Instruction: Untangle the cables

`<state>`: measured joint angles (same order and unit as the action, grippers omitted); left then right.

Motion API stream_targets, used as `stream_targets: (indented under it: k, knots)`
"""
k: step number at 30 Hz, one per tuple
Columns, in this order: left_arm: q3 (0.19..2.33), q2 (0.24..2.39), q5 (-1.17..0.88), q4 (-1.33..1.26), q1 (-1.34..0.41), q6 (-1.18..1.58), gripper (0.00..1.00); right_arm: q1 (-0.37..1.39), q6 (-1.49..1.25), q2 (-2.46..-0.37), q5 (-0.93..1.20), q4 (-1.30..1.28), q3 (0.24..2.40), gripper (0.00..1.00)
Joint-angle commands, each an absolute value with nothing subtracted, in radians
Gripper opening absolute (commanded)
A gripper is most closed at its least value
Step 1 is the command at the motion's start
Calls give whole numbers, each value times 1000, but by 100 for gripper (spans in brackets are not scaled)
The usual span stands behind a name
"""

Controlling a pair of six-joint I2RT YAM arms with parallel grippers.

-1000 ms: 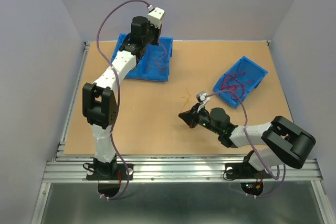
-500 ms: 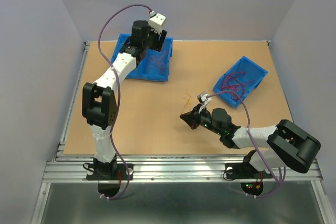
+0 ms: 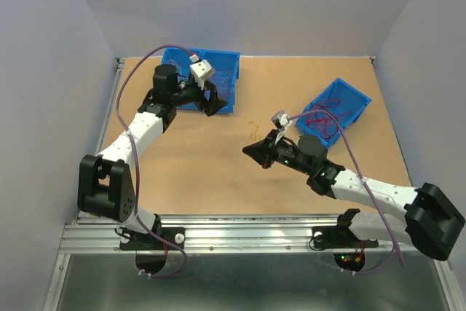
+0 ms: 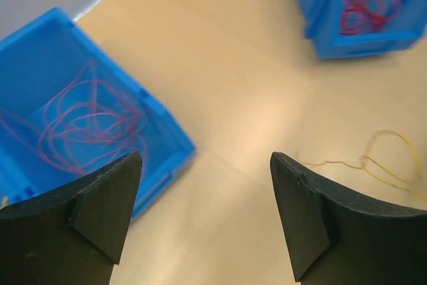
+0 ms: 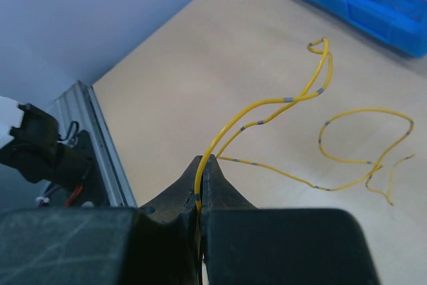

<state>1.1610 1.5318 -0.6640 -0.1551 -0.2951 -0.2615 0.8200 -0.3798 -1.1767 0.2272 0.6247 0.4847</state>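
**First:** Left gripper (image 4: 205, 158) has its fingers spread wide with nothing between them. It hangs just over the near edge of the back bin (image 3: 222, 60).

**Second:** What's lying in that bin?

**First:** A loose tangle of pink cables (image 4: 87, 118), down on its floor. The open fingers aren't touching any of them.

**Second:** And the other arm?

**First:** The right gripper (image 5: 202, 165) is pressed together on the yellow cable (image 5: 293, 98), pinching it right at the tips. From there the wire arcs up and away in a couple of loops, and its far loops rest on the table (image 3: 196, 172). All that is well apart from the back bin, off to its right and nearer the arm bases.

**Second:** Anything else out there?

**First:** A second bin (image 3: 349, 92), far to the right of the back bin and turned at an angle. Red cables (image 4: 363, 11) are bunched up inside it.
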Motion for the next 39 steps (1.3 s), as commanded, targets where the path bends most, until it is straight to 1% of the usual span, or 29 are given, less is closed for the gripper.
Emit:
stream_targets:
  k: [1,2,7,8,9,12,15,19,28,39]
  knots:
    - [1071,1439,-1127,-348,-242,-235,91,833,-368,-1108,317,484,613,1]
    - [1057,1418,-1219,-336,-242,-291,94,833,-368,-1101,333,468,629,1]
    - [962,1355,-1360,-310,-242,-460,96,831,-390,-1068,411,433,681,1]
    - [960,1348,-1371,-276,-242,-513,96,833,-393,-1057,420,434,686,0]
    - [962,1336,-1394,-179,-245,-628,96,833,-397,-1054,437,434,696,1]
    - [953,1304,-1391,-68,-262,-768,96,831,-414,-1052,457,434,719,0]
    - [914,1272,-1356,-45,-297,-834,97,834,-440,-1060,469,463,735,1]
    - [899,1267,-1284,-44,-359,-867,97,834,-475,-1074,500,509,749,1]
    - [905,1298,-1266,-44,-388,-870,97,833,-512,-1127,532,560,784,0]
    - [899,1305,-1241,-92,-413,-810,96,836,-535,-1209,566,633,857,0]
